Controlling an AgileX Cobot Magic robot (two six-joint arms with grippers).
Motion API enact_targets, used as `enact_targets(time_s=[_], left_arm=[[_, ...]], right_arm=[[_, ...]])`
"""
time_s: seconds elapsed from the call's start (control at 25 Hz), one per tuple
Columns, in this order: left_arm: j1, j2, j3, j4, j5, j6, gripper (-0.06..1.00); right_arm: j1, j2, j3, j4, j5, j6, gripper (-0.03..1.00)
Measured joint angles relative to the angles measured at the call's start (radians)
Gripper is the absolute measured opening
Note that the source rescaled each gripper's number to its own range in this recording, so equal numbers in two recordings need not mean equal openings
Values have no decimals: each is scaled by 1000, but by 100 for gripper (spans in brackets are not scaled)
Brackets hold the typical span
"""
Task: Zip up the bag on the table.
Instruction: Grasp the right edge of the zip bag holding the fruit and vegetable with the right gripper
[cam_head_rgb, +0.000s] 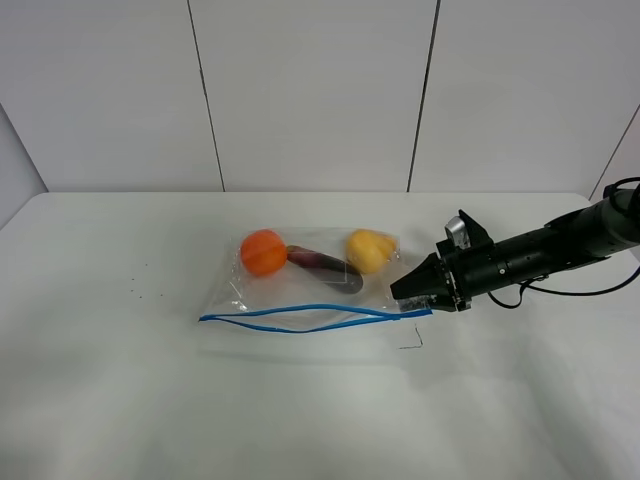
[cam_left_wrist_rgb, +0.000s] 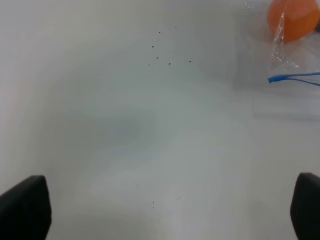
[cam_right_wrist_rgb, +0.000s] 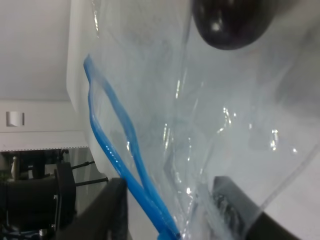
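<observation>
Ext. high cam: clear crinkly plastic zip bag (cam_head_rgb: 300, 295) lies flat near the middle of the white matte table (cam_head_rgb: 120, 400), w/ its blue zipper strip (cam_head_rgb: 300, 322) along the near edge. The strip's two tracks bow apart, so the mouth is unzipped over most of its length. Inside the bag, in a row: round orange toy fruit (cam_head_rgb: 263, 252), dark purple toy eggplant (cam_head_rgb: 325, 265), yellow toy fruit (cam_head_rgb: 368, 250). The black right gripper (cam_head_rgb: 405, 290) reaches in low from the right, tip at the bag's right corner where the zipper ends.

Left wrist cam: left gripper (cam_left_wrist_rgb: 165, 207) is wide open, nothing btwn its fingertips (cam_left_wrist_rgb: 25, 207), over bare table w/ a few dark specks (cam_left_wrist_rgb: 160, 47). The bag's other corner, w/ the orange toy fruit and the zipper's tip, sits well apart from it.

Right wrist cam: right gripper's fingers (cam_right_wrist_rgb: 117, 210) stand partly apart, straddling the zipper end and some clear plastic. A gap shows on both sides, so no firm pinch is seen. The purple eggplant is farther in.
</observation>
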Motion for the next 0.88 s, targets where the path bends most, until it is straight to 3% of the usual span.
enact_targets(time_s=[0.16,0.64,0.88], left_arm=[[0,0,0,0,0,0,100],[0,0,0,0,0,0,100],[0,0,0,0,0,0,100]], right_arm=[[0,0,0,1,0,0,37],[0,0,0,1,0,1,37],[0,0,0,1,0,3,8]])
